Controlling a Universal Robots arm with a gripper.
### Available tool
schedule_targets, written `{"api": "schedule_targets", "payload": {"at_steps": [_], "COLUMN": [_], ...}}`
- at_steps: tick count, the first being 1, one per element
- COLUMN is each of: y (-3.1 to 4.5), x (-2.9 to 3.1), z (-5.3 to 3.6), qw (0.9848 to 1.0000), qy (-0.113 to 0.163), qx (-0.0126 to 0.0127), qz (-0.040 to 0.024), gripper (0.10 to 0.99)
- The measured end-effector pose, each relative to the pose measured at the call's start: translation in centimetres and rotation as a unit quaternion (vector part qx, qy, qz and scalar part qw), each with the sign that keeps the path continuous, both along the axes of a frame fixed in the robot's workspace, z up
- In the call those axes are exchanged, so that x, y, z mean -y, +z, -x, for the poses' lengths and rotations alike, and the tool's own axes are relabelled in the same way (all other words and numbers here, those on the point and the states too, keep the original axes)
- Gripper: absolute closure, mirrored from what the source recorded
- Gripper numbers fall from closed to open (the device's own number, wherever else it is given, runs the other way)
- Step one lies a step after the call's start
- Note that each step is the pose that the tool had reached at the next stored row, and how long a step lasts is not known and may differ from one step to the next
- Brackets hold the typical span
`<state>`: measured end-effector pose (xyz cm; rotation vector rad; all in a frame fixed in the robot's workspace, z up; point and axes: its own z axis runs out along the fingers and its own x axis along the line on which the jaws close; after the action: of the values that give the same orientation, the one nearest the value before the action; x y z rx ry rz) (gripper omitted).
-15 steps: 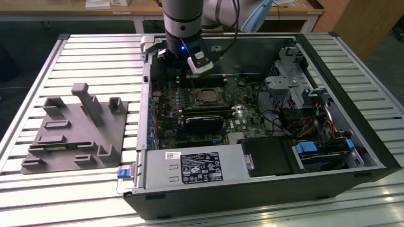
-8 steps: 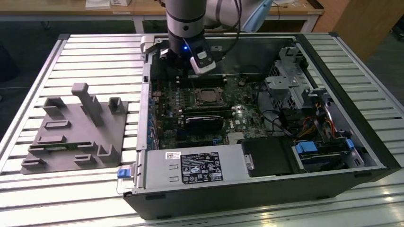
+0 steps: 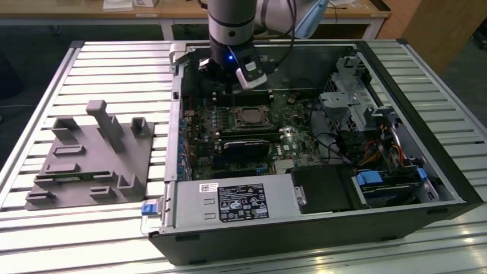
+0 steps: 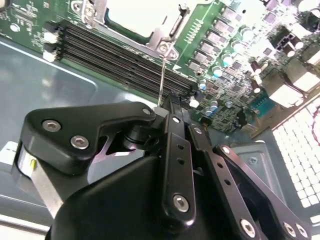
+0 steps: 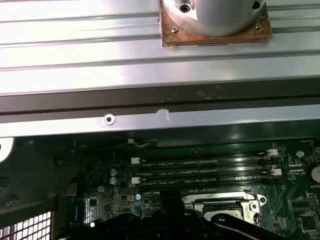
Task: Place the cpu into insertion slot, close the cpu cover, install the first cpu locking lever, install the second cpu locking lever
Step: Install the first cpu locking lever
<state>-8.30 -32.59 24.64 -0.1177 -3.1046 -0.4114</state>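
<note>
The insertion slot (image 3: 250, 117) lies in the middle of the motherboard inside the open computer case. In the second wrist view the cpu (image 4: 132, 12) shows its pale silver top in the slot, with the cpu cover (image 4: 162, 36) lying flat around it. A thin metal locking lever (image 4: 162, 75) runs from the cover's edge across the memory slots to my gripper (image 4: 162, 106). The black fingers are drawn together on the lever's end. In the exterior view my arm (image 3: 230, 34) hangs over the board just behind the slot.
Long black memory slots (image 4: 120, 55) lie between gripper and socket. A black graphics card (image 3: 247, 149) sits in front of the socket, with the power supply (image 3: 228, 202) nearer still. The drive cage (image 3: 357, 108) stands on the exterior view's right, a grey fixture plate (image 3: 91, 157) on its left.
</note>
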Motion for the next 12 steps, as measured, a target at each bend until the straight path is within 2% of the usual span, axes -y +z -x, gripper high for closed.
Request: {"api": "schedule_targets", "payload": {"at_steps": [12], "y": [-0.02], "x": [0.00], "z": [-1.87], "qw": [1.0000], "qy": [0.000], "qx": [0.0000], "qz": [0.0000], "gripper": [0.980]}}
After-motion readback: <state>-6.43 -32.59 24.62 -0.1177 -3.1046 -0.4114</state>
